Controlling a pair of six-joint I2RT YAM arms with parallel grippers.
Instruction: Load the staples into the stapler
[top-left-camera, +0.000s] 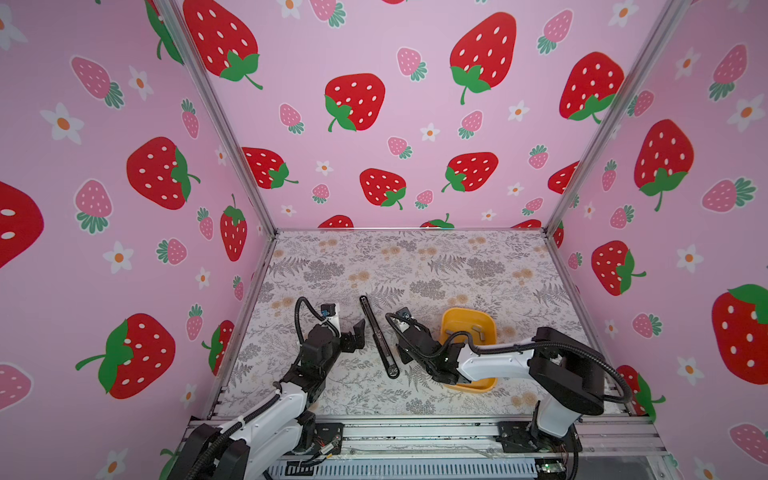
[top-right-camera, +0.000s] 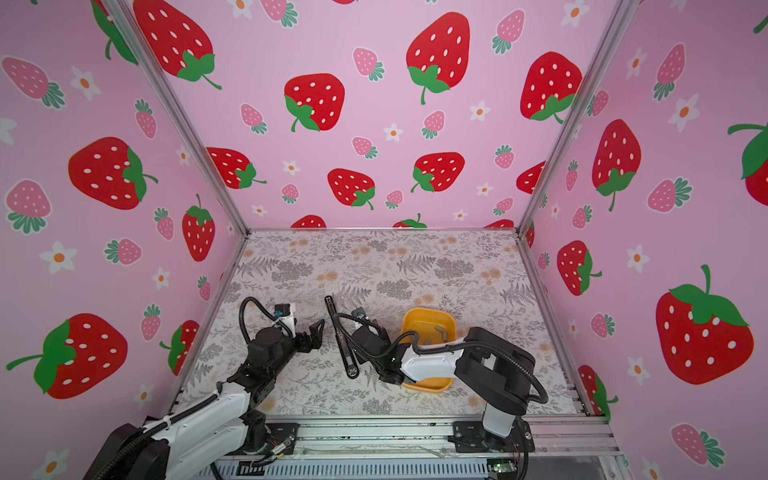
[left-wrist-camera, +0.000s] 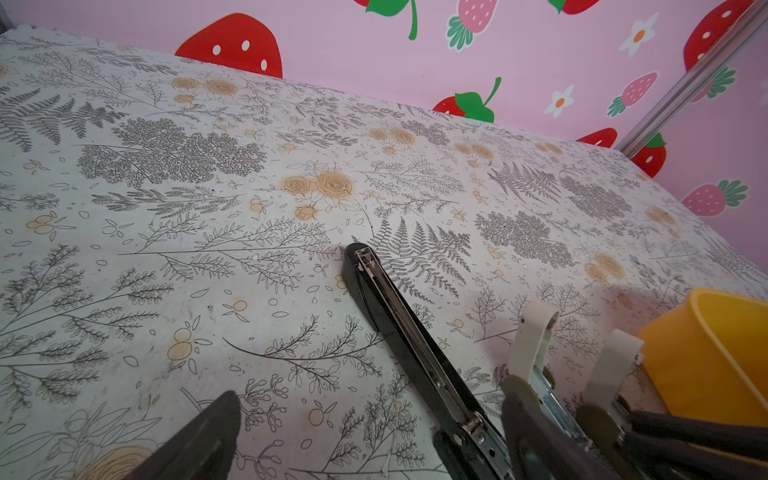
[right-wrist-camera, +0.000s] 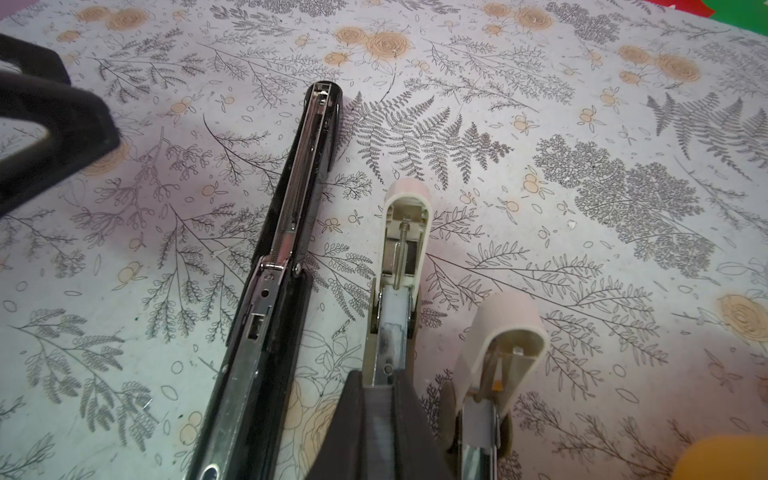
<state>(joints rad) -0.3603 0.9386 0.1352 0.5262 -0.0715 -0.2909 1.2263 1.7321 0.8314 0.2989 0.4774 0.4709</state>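
Black stapler (top-left-camera: 378, 337) is folded all the way open and lies flat on the table (top-left-camera: 415, 270), metal channel and spring facing up, running diagonally in both top views. Right wrist view shows a small cream stapler (right-wrist-camera: 405, 232) just beside it, opened up too, and a second cream stapler (right-wrist-camera: 498, 345) next to that. A grey ribbed staple strip (right-wrist-camera: 378, 424) is pinched in the right gripper (right-wrist-camera: 377, 384), over the first cream one's rail. More grey staples (top-left-camera: 478, 330) sit in the yellow bin (top-left-camera: 465, 311).

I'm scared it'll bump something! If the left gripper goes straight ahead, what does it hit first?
Probably the open black stapler lying just ahead of the left gripper, though height is unclear.
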